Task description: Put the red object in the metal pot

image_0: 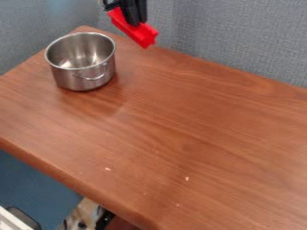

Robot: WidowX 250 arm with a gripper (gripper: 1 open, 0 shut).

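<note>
Fingers [131,20] pinching red bar [135,30] aloft, slantwise beside metal pot [82,62], probably keeping it clear of the rim before lowering.

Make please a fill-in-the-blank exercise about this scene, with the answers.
1. The block in the gripper has the colour ____.
2. The pot is made of shiny ____.
3. The pot stands on the wooden ____.
4. The block is not yet inside the ____.

Missing words: red; metal; table; pot.
</note>
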